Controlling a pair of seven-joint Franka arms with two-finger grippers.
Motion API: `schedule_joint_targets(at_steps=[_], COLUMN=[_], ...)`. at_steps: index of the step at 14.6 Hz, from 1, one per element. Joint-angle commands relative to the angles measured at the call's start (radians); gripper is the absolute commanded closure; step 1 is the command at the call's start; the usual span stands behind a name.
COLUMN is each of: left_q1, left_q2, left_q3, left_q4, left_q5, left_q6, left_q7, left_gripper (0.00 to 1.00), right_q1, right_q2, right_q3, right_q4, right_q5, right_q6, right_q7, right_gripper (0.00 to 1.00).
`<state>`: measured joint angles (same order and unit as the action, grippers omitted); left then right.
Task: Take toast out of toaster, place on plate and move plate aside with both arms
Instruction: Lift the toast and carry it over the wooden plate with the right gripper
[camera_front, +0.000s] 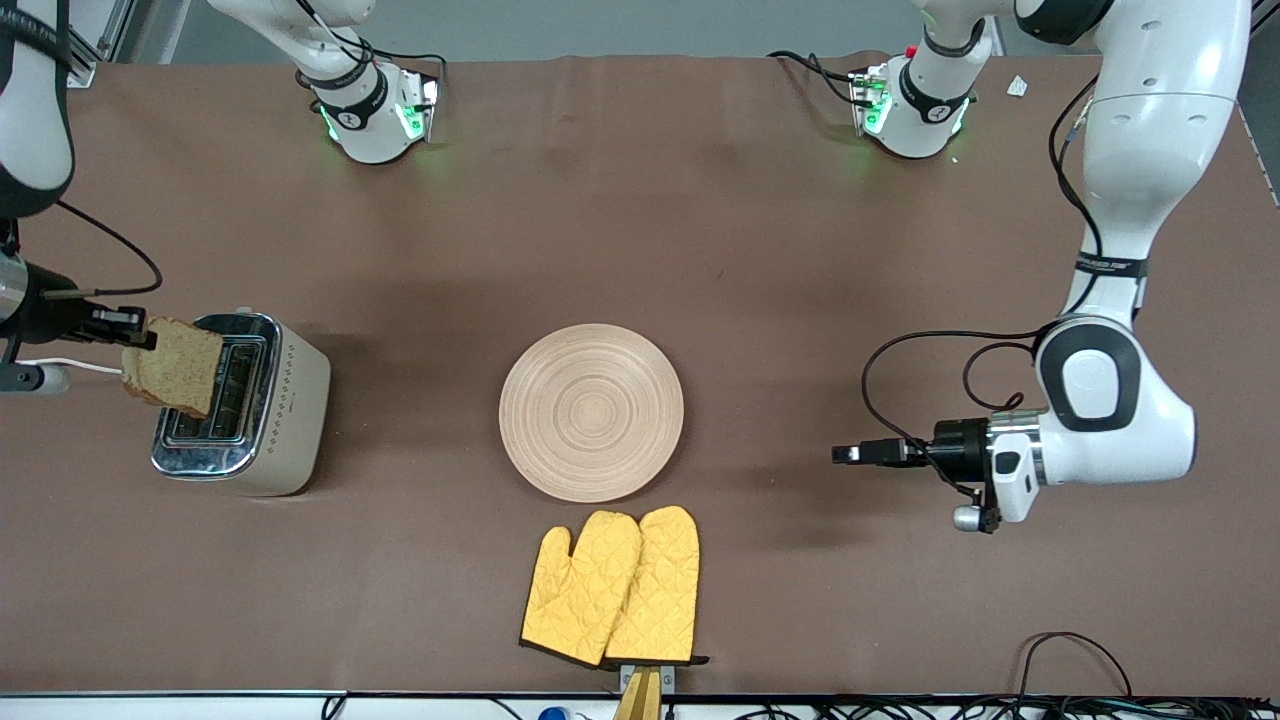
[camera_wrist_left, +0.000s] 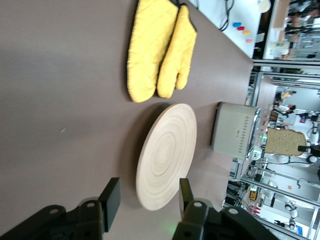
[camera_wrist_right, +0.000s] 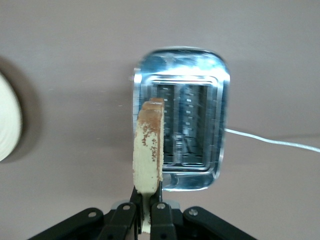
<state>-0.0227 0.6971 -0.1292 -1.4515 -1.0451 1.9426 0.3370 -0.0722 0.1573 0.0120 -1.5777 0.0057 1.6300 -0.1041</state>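
Note:
My right gripper (camera_front: 140, 335) is shut on the toast (camera_front: 175, 367), a speckled tan slice held on edge above the toaster's slots. In the right wrist view the toast (camera_wrist_right: 149, 150) stands clamped in my right gripper (camera_wrist_right: 148, 200). The round beige wooden plate (camera_front: 591, 411) lies bare at the table's middle. My left gripper (camera_front: 845, 453) is open and empty, well above the table toward the left arm's end, pointing at the plate. In the left wrist view the plate (camera_wrist_left: 167, 150) lies just ahead of my open left gripper (camera_wrist_left: 148, 192).
A silver toaster (camera_front: 245, 405) stands toward the right arm's end of the table, with a white cord (camera_wrist_right: 280, 141). Two yellow oven mitts (camera_front: 615, 585) lie nearer the front camera than the plate. Black cables hang from the left arm (camera_front: 905, 360).

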Motion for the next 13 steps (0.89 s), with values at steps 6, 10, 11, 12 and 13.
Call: schedule_joint_targets(at_steps=[6,10,11,12,13], left_q1=[-0.082,-0.144,-0.166,-0.175,-0.177], left_q2=[0.123,0.154,0.159,0.162,0.170], left_q3=[-0.001,0.000,0.000,0.000,0.000], left_q4=[0.023,0.022,0.022,0.020,0.019], left_q5=[-0.217,-0.317,-0.335,-0.345,-0.346], left_q6=[0.070,0.113,0.119,0.131,0.142], left_q7=[0.198,0.267,0.270,0.281,0.299], left_gripper=[0.47,0.47,0.47,0.47,0.48], right_q1=[0.354,0.526,0.557,0.587,0.616], right_q2=[0.198,0.298,0.320,0.347,0.375], right_q3=[0.002,0.002,0.002,0.002,0.000], right_q4=[0.117,0.123,0.127,0.148,0.168], right_q5=[-0.003,-0.058,-0.068,-0.069,-0.070], right_q6=[0.030,0.119,0.120,0.122,0.120], right_q7=[0.399,0.663,0.719,0.778,0.831], right_gripper=[0.91,0.90,0.88,0.86,0.84])
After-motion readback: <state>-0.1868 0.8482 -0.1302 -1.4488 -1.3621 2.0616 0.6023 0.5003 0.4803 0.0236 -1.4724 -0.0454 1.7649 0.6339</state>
